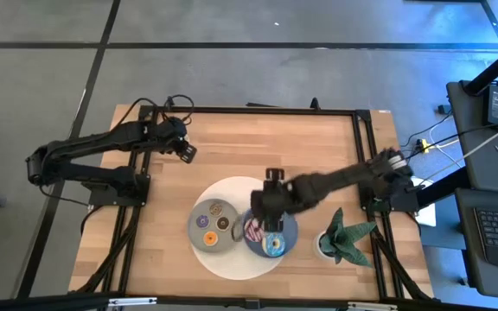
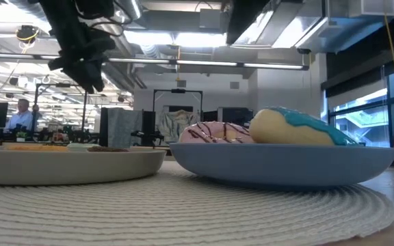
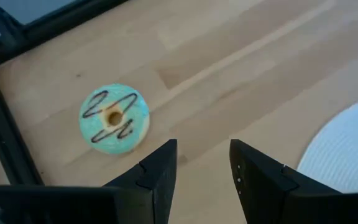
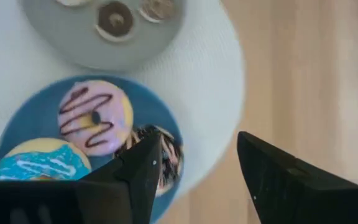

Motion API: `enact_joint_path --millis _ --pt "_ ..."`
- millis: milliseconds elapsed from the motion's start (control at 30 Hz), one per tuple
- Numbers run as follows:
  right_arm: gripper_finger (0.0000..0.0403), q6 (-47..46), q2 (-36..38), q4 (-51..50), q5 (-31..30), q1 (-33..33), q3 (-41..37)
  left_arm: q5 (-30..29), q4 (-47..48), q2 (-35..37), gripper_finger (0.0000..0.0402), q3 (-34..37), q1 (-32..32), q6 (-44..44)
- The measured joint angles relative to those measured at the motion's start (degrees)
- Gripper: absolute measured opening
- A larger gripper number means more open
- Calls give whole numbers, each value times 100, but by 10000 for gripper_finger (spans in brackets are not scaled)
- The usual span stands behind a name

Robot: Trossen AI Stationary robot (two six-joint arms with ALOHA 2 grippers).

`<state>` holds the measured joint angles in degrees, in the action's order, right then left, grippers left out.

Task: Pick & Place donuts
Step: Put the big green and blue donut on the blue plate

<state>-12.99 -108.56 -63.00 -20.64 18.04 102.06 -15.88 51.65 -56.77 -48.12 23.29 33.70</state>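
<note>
Donuts sit mostly on the two plates at the table's near middle: a pink donut point(image 4: 94, 122), a blue-iced donut point(image 4: 42, 163) and a dark sprinkled donut point(image 4: 160, 154) on the blue plate point(image 1: 289, 235), and four tiny ones on the grey plate point(image 1: 194, 231) just left of it. Both plates rest on a round white woven mat point(image 2: 183, 205), which lies on the pale wooden table point(image 1: 318, 147).

The right gripper point(image 1: 272, 226) hovers over the blue plate, its fingers partly open with nothing between them. A potted plant point(image 1: 342, 236) stands near the mat's right side, close to the right arm's base.

Farther back, the left gripper point(image 3: 202, 168) hangs above bare wood near the table's far left corner, fingers parted and empty. A mint-green donut point(image 3: 114, 118) with dark squiggles lies on the wood there, just beside the black frame rail point(image 3: 8, 155) along the table's edge. The far right half of the tabletop is bare wood.

Beyond the table is an open workshop with ceiling lights, monitors and a seated person point(image 2: 20, 115).
</note>
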Motion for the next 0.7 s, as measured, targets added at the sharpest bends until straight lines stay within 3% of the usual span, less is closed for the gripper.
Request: enact_joint_path --millis 167,467,700 --pt "211 796 923 1634 993 -910 -1451 2 -89 2 143 0 164 70" --pt "211 1031 2600 4058 1360 -2285 -3483 -148 -122 -46 143 0 164 1240" --pt "211 1027 2949 5332 1642 -2852 -4125 -892 16 -645 143 0 441 1792"
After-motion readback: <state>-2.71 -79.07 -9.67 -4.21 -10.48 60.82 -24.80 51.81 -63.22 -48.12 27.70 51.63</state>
